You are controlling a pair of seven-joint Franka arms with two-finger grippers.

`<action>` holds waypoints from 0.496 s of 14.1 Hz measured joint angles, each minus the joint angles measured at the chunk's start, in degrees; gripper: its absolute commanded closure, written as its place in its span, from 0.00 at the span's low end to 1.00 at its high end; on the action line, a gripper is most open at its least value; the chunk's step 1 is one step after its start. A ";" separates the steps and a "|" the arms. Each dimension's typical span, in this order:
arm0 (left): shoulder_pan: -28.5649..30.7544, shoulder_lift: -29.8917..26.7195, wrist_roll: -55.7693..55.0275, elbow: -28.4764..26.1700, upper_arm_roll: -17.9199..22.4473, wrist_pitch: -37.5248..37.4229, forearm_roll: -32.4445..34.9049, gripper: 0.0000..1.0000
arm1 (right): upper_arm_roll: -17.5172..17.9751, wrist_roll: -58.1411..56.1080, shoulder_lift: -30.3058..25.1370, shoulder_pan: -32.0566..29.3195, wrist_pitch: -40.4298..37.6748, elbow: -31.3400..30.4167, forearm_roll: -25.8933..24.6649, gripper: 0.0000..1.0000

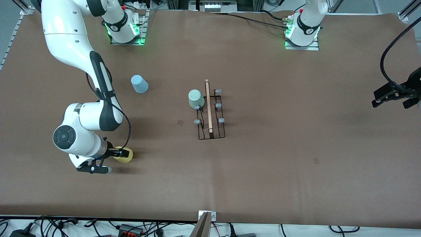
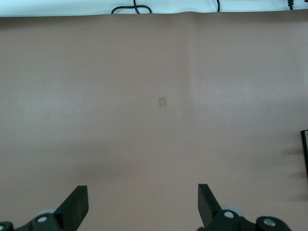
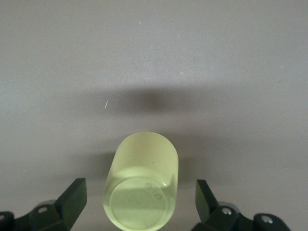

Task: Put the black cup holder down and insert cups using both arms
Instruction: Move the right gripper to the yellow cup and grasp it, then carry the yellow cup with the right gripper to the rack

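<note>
The black cup holder [image 1: 211,113] stands mid-table, its wooden rod [image 1: 208,105] on top. The mint green cup [image 1: 195,98] sits upside down on one of its pegs. The light blue cup [image 1: 139,84] stands upside down on the table toward the right arm's end. The yellow cup [image 1: 126,157] stands upside down nearer the front camera. My right gripper [image 1: 122,153] is open, its fingers on either side of the yellow cup [image 3: 142,180] with gaps on both sides. My left gripper [image 1: 393,97] waits open and empty over the left arm's end of the table.
The left wrist view shows its open gripper [image 2: 143,202] over bare brown table, with a small square mark [image 2: 162,101] and a corner of the holder [image 2: 304,149]. Cables lie off the table's front edge [image 1: 131,227].
</note>
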 measured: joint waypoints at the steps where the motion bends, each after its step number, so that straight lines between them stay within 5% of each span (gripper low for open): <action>1: 0.00 0.00 0.00 0.00 -0.17 0.00 0.00 0.00 | 0.01 -0.14 0.40 -0.05 0.01 0.00 0.51 0.00; 2: -0.01 0.00 0.00 -0.01 -0.36 0.00 0.00 0.00 | 0.02 -0.17 0.87 -0.10 0.03 0.00 0.68 0.00; 7: 0.34 0.00 0.00 -0.19 -0.42 -0.01 0.00 0.00 | 0.05 -0.35 1.62 -0.26 0.15 0.13 0.78 0.76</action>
